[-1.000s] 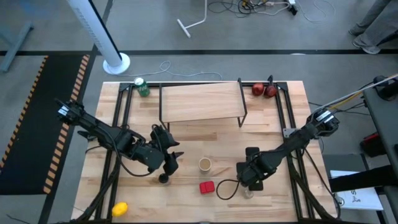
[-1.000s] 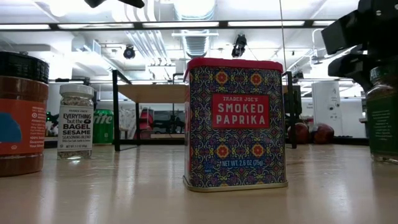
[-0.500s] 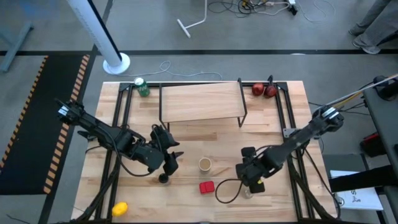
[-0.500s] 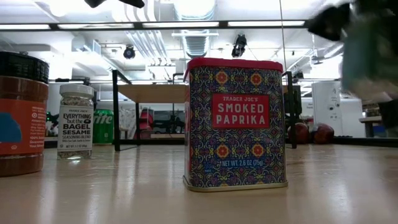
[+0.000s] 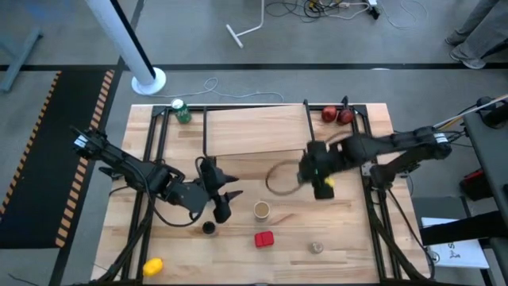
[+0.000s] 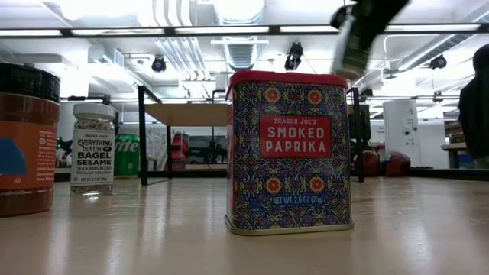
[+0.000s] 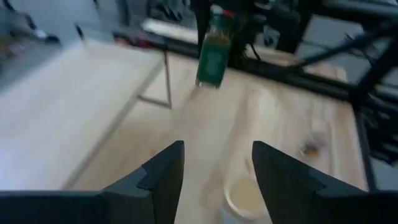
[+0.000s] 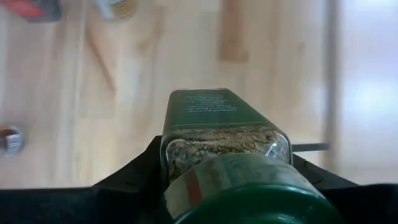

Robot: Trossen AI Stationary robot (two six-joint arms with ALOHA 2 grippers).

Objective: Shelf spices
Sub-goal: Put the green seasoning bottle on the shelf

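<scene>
Green-capped jar (image 8: 227, 149): riding in the right claw (image 5: 317, 171), lifted clear of the surface (image 5: 349, 230), hanging just beside the shelf's right legs.
Right claw: clamping the jar by its body, cap end facing the wrist camera; jar is showing tilted in the low view.
Left claw (image 7: 214, 168): hanging wide open with nothing in it, above the surface near the tan round-lidded tub (image 5: 262, 210) and the dark-capped brown jar (image 5: 209, 228).
Shelf (image 5: 254, 127): standing at the far side of the surface, top looking bare.
Others: red square tin (image 5: 264, 238) and small clear grey-capped jar (image 5: 316, 247) sitting on the near surface; white-capped jar (image 6: 95, 149) showing only in the low view.
Risk: jar is travelling tilted, so it could clip the shelf's edge or leg, or topple on release if it isn't levelled first.
Risk 2: loose cable loop (image 5: 282, 176) is dangling by the right claw and could snag a shelf leg.
Change: one second back the right claw was low at the near surface with the jar; now it is raised and carried over to the shelf. Left arm is barely shifting.
</scene>
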